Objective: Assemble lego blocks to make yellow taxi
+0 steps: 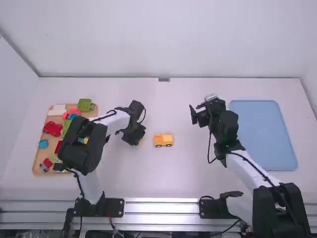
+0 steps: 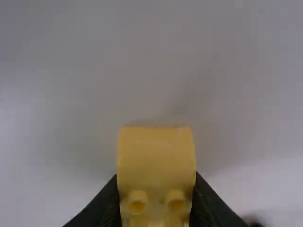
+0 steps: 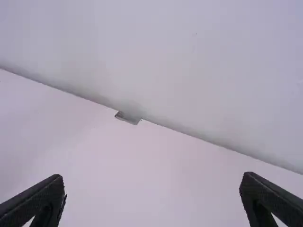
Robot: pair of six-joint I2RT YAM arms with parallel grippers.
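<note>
My left gripper [image 1: 138, 140] is low over the table, left of the yellow taxi body [image 1: 163, 140], which stands on its wheels mid-table. In the left wrist view my left gripper [image 2: 156, 201] is shut on a yellow block [image 2: 156, 158] with a curved, smooth side and studs between the fingers. Most of that block is hidden by the gripper in the high view. My right gripper [image 1: 194, 115] hangs right of the taxi body and farther from the camera. Its fingers stand wide apart with nothing between them in the right wrist view, where the gripper [image 3: 154, 191] faces the table's far edge.
A wooden tray [image 1: 37, 157] of mixed coloured blocks is at the left, partly under the left arm. A green block [image 1: 85, 104] lies at its far corner. A blue tray [image 1: 262, 134] lies at the right beside the right arm. The white table [image 1: 168, 183] has a far wall behind it.
</note>
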